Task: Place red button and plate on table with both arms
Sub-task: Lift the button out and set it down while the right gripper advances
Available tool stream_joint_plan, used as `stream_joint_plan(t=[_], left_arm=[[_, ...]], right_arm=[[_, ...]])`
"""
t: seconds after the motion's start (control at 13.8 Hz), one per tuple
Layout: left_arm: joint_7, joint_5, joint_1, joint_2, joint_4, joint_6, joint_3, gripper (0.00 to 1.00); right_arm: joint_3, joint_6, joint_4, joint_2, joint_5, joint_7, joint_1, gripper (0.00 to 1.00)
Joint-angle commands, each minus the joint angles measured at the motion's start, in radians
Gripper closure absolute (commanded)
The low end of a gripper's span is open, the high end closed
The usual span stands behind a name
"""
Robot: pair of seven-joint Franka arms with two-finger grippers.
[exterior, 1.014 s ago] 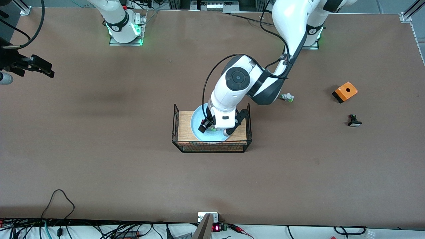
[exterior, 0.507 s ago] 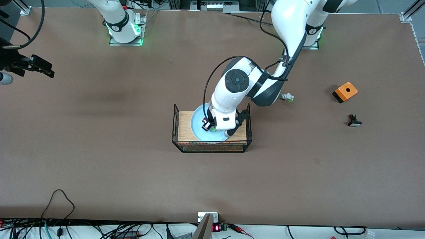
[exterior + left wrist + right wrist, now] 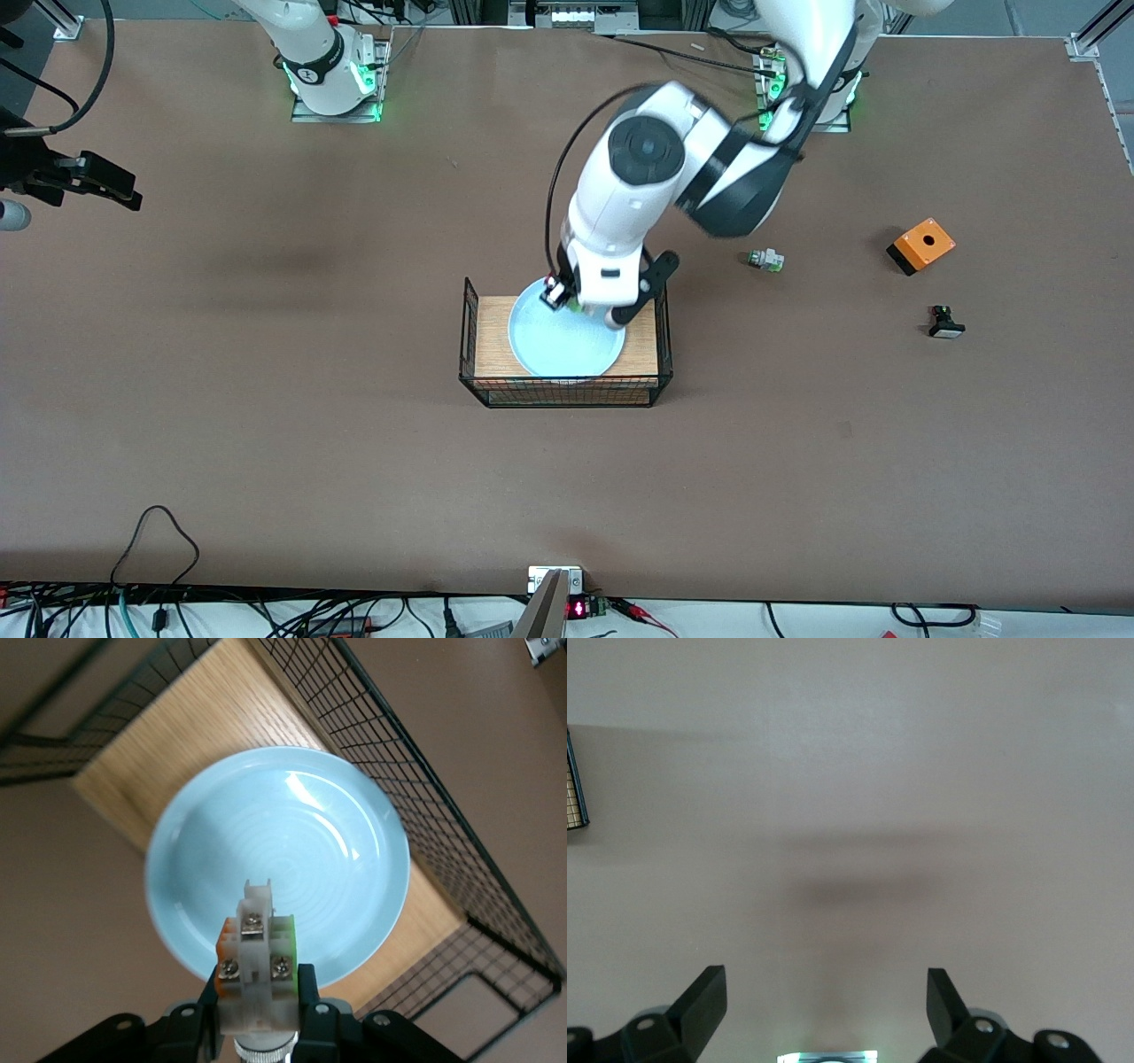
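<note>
I have the left end effector (image 3: 257, 1010) clamped on the red button (image 3: 255, 966), hanging over the wire basket (image 3: 564, 390) at the edge of the plate (image 3: 564, 341) farthest from the front camera. From the wrist I see only the button's white and orange body with its screw terminals; the red cap is hidden between the fingers.

My worry is the grip. The fingers pinch the lower end of a small, blocky part, so I judge that a quick swing toward the counter (image 3: 266, 443) could let it twist or slip, and it would drop back onto the plate or bounce into the basket. The basket's raised wire walls are the other risk: carrying the button out too low could snag it.

The basket stands mid-counter with a wooden floor, and the light blue plate lies flat in it, with nothing on it.

The right end effector (image 3: 824, 997) waits with its fingers spread wide over bare counter toward the right arm's end, holding nothing.
</note>
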Motion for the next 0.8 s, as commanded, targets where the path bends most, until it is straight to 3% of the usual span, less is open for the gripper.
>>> stream_joint_plan(t=[0.0, 0.14, 0.36, 0.58, 0.72], left_arm=[[0.274, 0.033, 0.027, -0.062, -0.019, -0.160, 0.014, 0.70], [0.507, 0.118, 0.070, -0.094, -0.021, -0.261, 0.012, 0.70], [0.935, 0.137, 0.162, -0.102, -0.029, -0.393, 0.014, 0.70], [1.282, 0.148, 0.279, -0.099, -0.071, -0.424, 0.015, 0.64], [1.445, 0.201, 0.357, -0.096, -0.113, -0.415, 0.014, 0.64]], right_arm=[[0.003, -0.011, 0.009, 0.004, 0.018, -0.010, -0.006, 0.00], [0.008, -0.010, 0.011, 0.004, 0.031, 0.032, 0.001, 0.00], [0.060, -0.004, 0.011, 0.003, 0.142, 0.357, 0.044, 0.00], [0.143, 0.029, 0.011, 0.018, 0.206, 0.650, 0.134, 0.00], [0.174, 0.128, 0.011, 0.056, 0.209, 0.870, 0.251, 0.00]])
